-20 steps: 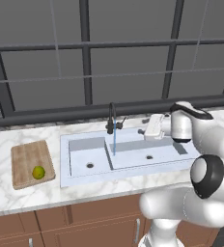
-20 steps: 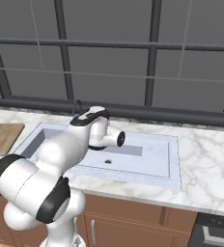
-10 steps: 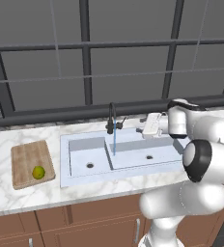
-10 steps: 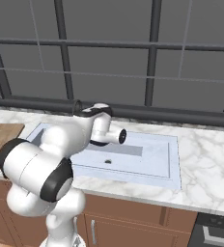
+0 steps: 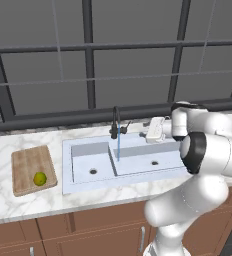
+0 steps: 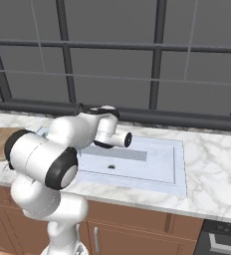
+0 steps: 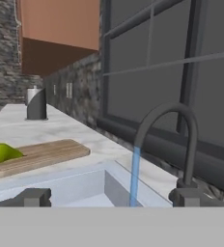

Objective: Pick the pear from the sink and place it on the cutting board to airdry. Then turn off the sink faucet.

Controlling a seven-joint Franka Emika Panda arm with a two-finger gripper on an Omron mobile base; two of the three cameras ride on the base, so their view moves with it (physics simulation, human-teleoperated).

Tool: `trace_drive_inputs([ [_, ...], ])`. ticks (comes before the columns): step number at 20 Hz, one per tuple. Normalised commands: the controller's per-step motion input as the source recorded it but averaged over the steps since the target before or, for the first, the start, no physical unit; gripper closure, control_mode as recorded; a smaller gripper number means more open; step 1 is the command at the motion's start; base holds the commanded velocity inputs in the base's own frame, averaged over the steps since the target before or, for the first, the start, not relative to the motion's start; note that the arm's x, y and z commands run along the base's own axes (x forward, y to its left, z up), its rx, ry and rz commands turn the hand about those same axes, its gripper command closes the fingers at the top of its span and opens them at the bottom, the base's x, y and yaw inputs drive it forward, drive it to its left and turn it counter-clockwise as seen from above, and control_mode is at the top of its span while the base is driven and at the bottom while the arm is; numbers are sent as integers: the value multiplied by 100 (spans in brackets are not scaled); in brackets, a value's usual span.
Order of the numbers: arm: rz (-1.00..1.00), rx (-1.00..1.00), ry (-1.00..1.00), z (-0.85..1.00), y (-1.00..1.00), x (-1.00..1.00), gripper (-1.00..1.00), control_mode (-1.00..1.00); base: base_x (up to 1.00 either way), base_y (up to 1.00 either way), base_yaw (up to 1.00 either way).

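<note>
The yellow-green pear (image 5: pixel 39 178) lies on the wooden cutting board (image 5: pixel 32 169), on the counter left of the sink (image 5: pixel 138 172). The dark gooseneck sink faucet (image 5: pixel 116 125) stands behind the basins, and a thin blue stream of water (image 5: pixel 118 148) runs from its spout. My gripper (image 5: pixel 151 132) hovers open and empty just right of the faucet, pointing left at it. In the hand view the faucet (image 7: pixel 168 126) arches ahead with its water stream (image 7: pixel 134 176), both seen between my fingertips (image 7: pixel 34 197). The pear (image 7: pixel 3 153) sits on the board (image 7: pixel 46 153) beyond.
A grey cylindrical canister (image 7: pixel 36 103) stands on the marble counter past the board. A dark-framed window (image 5: pixel 118 60) runs along the wall right behind the faucet. My own bulky arm (image 6: pixel 48 149) covers the left basin in the right base view.
The arm's elbow has swung round and up while the hand edged slightly left toward the faucet. The jaws stay open. Pear and water stream are unchanged.
</note>
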Motion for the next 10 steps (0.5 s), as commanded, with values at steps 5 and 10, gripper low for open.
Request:
trace_drive_inputs([
  [5, 0, 0, 0, -11, 1, 21, -100, -100, 0, 0, 0],
  [10, 0, 0, 0, -13, 6, 29, -100, -100, 0, 0, 0],
])
